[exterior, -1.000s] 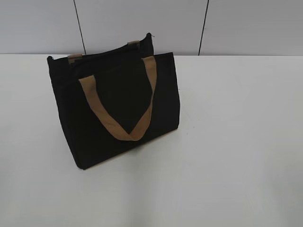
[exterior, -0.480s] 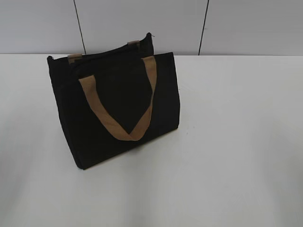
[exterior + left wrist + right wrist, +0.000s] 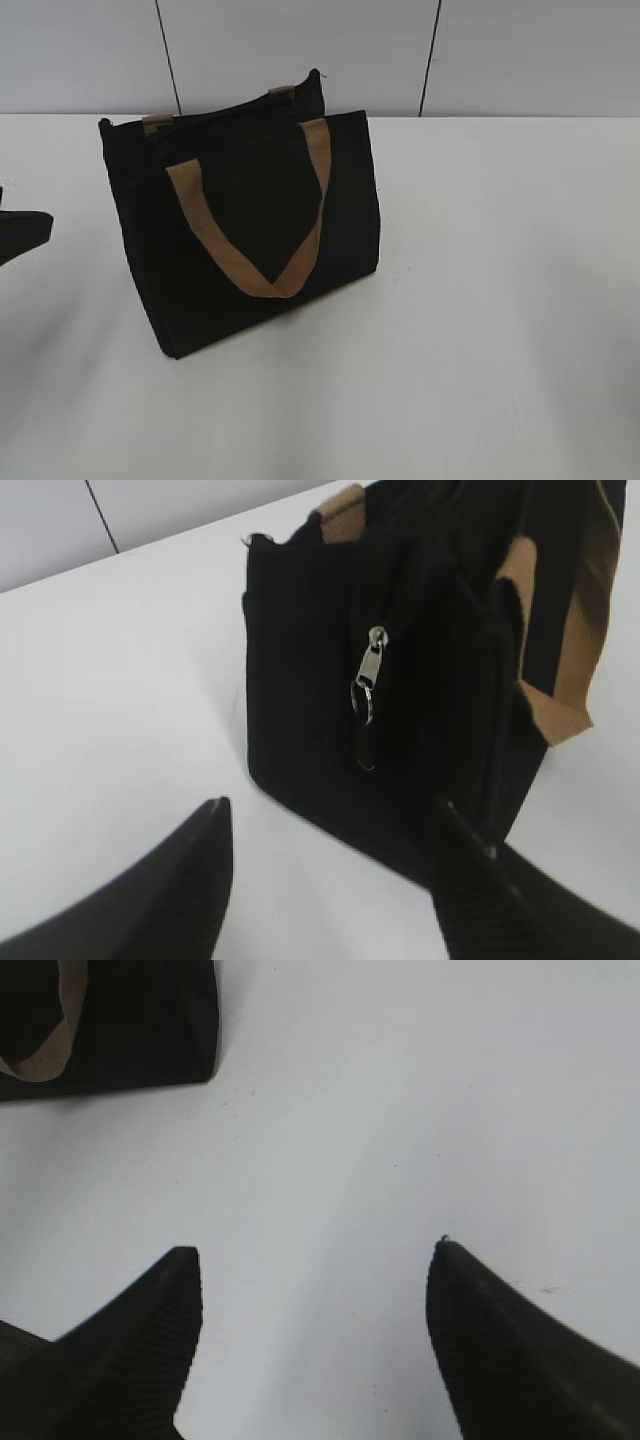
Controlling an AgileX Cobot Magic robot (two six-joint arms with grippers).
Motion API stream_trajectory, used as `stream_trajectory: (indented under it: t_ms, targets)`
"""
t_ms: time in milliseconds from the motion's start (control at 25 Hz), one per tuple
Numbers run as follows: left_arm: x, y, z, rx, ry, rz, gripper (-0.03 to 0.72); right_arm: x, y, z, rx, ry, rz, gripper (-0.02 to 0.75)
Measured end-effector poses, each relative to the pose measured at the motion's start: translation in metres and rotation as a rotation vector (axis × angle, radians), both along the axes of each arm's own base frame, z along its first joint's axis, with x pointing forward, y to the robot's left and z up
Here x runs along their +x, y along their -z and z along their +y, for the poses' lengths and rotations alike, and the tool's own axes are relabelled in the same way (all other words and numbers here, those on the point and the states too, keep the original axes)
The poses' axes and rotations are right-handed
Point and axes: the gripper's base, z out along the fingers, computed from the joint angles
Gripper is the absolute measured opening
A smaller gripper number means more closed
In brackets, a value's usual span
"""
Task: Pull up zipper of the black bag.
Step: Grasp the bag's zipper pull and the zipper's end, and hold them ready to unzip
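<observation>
The black bag [image 3: 250, 230] stands upright on the white table, left of centre, with a tan strap handle [image 3: 262, 250] hanging down its front. In the left wrist view the bag's end panel [image 3: 320, 720] faces me, and the zipper [image 3: 368, 695] runs down it with a small silver pull [image 3: 369, 668]. My left gripper [image 3: 335, 815] is open and empty, a short way from that end; one finger shows at the left edge of the exterior view [image 3: 22, 235]. My right gripper [image 3: 315, 1260] is open and empty over bare table, right of the bag's corner [image 3: 150, 1030].
The white table [image 3: 480, 300] extends wide around the bag. A grey panelled wall [image 3: 300, 50] with dark seams stands behind the table's far edge. A second tan handle [image 3: 283, 92] peeks above the bag's back side.
A finger of my left gripper has come into the exterior view at the left edge. The bag has not moved.
</observation>
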Motion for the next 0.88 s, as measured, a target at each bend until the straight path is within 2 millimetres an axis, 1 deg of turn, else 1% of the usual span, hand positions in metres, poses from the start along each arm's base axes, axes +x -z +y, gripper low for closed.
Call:
stream_trajectory:
  t_ms: [80,120,200,280,400,520,560,600,640,880]
  targets:
    - [0.002,0.003,0.0,0.002,0.004,-0.003,0.468,0.002,0.0,0.0,-0.002,-0.002,-0.001,0.533]
    - [0.009,0.007,0.0,0.009,0.0,-0.017,0.468,0.004,0.0,0.0,-0.005,-0.003,-0.01,0.533]
    - [0.016,0.014,0.001,0.01,0.014,-0.008,0.468,0.005,-0.001,0.0,-0.005,-0.001,-0.022,0.533]
    - [0.025,0.026,0.002,-0.012,0.028,0.037,0.468,0.005,-0.002,0.0,-0.007,-0.002,-0.037,0.533]
    - [0.037,0.045,0.002,-0.025,0.113,0.07,0.468,0.006,-0.003,0.0,-0.013,-0.006,-0.044,0.533]
    - [0.044,0.065,-0.002,0.052,0.251,0.065,0.468,0.006,-0.003,0.0,-0.014,-0.008,-0.044,0.533]
    - [0.044,0.065,-0.002,0.052,0.251,0.065,0.468,0.006,-0.003,0.0,-0.014,-0.008,-0.045,0.533]
    - [0.047,0.07,-0.002,0.06,0.272,0.073,0.468,0.006,-0.003,0.0,-0.014,-0.008,-0.045,0.533]
    - [0.054,0.078,-0.003,0.066,0.296,0.092,0.468,0.006,-0.003,0.0,-0.014,-0.008,-0.045,0.533]
    - [0.079,0.088,-0.002,0.058,0.306,0.117,0.468,0.006,-0.003,0.0,-0.014,-0.008,-0.045,0.533]
